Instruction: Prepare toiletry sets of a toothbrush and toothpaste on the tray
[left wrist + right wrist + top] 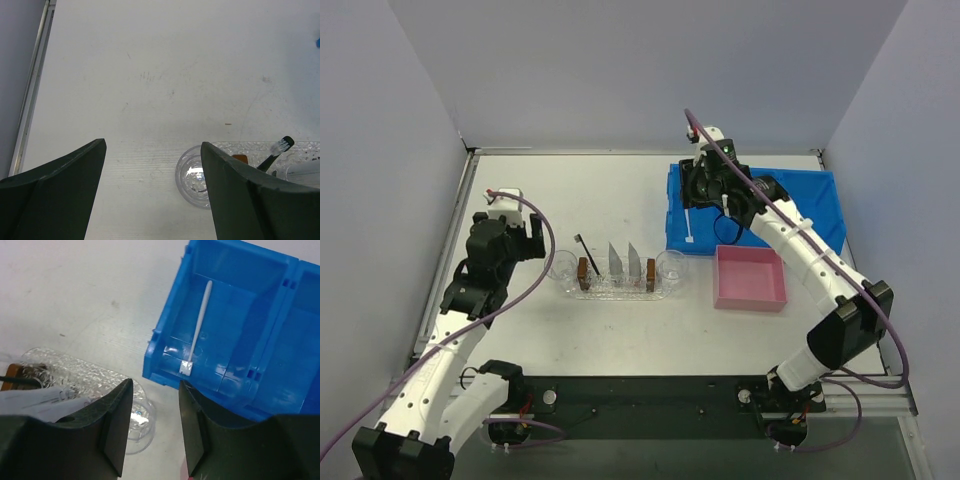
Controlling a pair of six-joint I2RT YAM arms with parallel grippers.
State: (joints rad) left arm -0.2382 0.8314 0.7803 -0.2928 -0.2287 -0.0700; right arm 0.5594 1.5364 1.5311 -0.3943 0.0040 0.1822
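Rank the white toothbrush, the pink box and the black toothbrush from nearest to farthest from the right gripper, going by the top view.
1. White toothbrush, in the blue bin, right beside the right gripper.
2. Pink box, toward the near edge, right of the tray.
3. Black toothbrush, far to the left, at the tray's left end.
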